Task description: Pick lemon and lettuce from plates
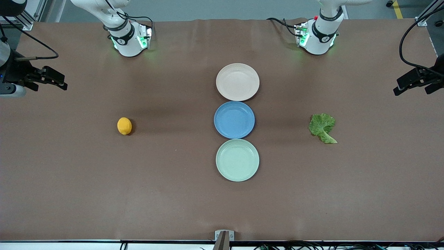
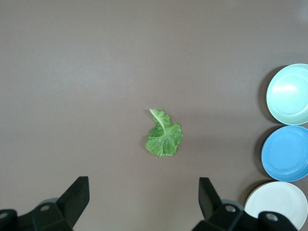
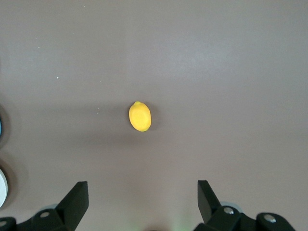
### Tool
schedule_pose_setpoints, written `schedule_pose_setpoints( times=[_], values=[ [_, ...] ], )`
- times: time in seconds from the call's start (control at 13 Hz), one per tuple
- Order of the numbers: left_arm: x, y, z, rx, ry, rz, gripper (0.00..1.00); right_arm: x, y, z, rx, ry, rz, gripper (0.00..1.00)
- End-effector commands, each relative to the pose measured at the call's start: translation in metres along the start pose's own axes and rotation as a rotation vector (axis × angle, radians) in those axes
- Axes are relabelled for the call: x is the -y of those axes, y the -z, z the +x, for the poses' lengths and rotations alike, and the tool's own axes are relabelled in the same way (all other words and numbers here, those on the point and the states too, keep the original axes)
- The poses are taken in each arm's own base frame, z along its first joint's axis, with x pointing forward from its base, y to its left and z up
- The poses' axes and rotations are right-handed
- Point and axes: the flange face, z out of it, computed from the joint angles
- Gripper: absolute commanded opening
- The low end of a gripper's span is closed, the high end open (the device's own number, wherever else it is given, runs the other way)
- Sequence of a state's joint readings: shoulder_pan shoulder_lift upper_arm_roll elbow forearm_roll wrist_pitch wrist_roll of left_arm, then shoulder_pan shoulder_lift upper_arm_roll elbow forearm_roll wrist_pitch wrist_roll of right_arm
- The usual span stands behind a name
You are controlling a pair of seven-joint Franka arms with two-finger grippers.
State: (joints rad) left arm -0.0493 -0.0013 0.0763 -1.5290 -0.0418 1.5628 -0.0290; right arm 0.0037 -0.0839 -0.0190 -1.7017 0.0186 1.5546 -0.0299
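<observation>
The lemon (image 1: 124, 125) lies on the bare brown table toward the right arm's end, and also shows in the right wrist view (image 3: 140, 116). The lettuce (image 1: 322, 127) lies on the table toward the left arm's end, and also shows in the left wrist view (image 2: 164, 134). The cream-beige plate (image 1: 237, 82) and the mint green plate (image 1: 237, 160) are empty. My right gripper (image 1: 57, 80) (image 3: 142, 183) hangs open and empty high over the table by the lemon. My left gripper (image 1: 399, 86) (image 2: 144, 179) hangs open and empty high over the table by the lettuce.
An empty blue plate (image 1: 234, 119) sits between the two other plates in a row down the table's middle. The arm bases (image 1: 130, 40) (image 1: 317, 36) stand at the table's edge farthest from the front camera.
</observation>
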Motion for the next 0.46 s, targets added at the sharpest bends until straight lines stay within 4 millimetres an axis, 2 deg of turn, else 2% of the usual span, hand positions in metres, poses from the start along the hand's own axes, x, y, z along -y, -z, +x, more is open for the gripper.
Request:
schedule_pose_setpoints(
  times=[0.0,0.38],
  values=[
    [-0.0013,0.0039,-0.0007,0.004,-0.018,0.019,1.0,0.0044,0.0005,-0.009,-0.023,0.007,0.002,1.0],
    [-0.0013,0.0039,-0.0007,0.004,-0.015,0.019,1.0,0.0053,0.0023,-0.0069,-0.043,0.007,0.011,1.0]
  ],
)
